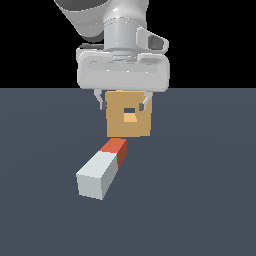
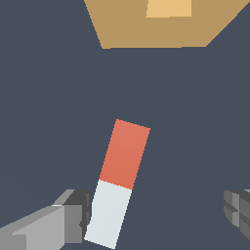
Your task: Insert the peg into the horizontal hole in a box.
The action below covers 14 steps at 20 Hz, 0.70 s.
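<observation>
Tool (image 1: 124,104) is hanging above the table (image 1: 200,190) with its fingers spread wide and nothing between them. In the exterior view both fingertips (image 1: 102,104) are showing in front of the box's upper corners.

Peg (image 1: 102,169) is lying flat on the table, not gripped. Its red-orange end is pointing toward the box (image 1: 129,120), its pale end toward the exterior camera. It is sitting slightly skewed, angled off toward the exterior view's left at the pale end.

Box is standing upright on the table just beyond the peg's red end; can't tell whether they're touching or a small gap is separating them. Hole (image 1: 129,111) is showing in the centre of the box face.

Wrist view: peg (image 2: 118,183) is lying between the two open fingers (image 2: 73,215), nearer to one of them, with the box (image 2: 146,31) beyond the red end.
</observation>
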Available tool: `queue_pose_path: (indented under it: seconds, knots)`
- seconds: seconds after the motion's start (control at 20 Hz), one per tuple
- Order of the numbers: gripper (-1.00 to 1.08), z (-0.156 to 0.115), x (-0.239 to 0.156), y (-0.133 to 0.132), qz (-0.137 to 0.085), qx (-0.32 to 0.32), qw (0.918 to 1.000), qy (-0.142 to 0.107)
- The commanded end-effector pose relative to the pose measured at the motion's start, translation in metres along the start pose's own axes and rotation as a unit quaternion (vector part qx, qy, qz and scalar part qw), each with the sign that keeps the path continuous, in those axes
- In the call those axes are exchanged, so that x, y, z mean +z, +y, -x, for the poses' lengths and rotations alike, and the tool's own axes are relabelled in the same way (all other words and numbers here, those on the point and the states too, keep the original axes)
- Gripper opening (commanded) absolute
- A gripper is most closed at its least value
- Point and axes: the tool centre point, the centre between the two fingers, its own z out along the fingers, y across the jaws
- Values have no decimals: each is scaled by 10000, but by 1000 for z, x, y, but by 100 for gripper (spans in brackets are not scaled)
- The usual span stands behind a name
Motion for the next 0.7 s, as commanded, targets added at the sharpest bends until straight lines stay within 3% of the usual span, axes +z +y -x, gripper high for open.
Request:
queue_pose_path:
  seconds: [0.0,0.3,0.65]
  knots:
    - [100,0,0,0,0,0,10000,0]
    - [100,8,7,-4,19,126,9999,8]
    - [100,37,32,-18,86,586,9982,37]
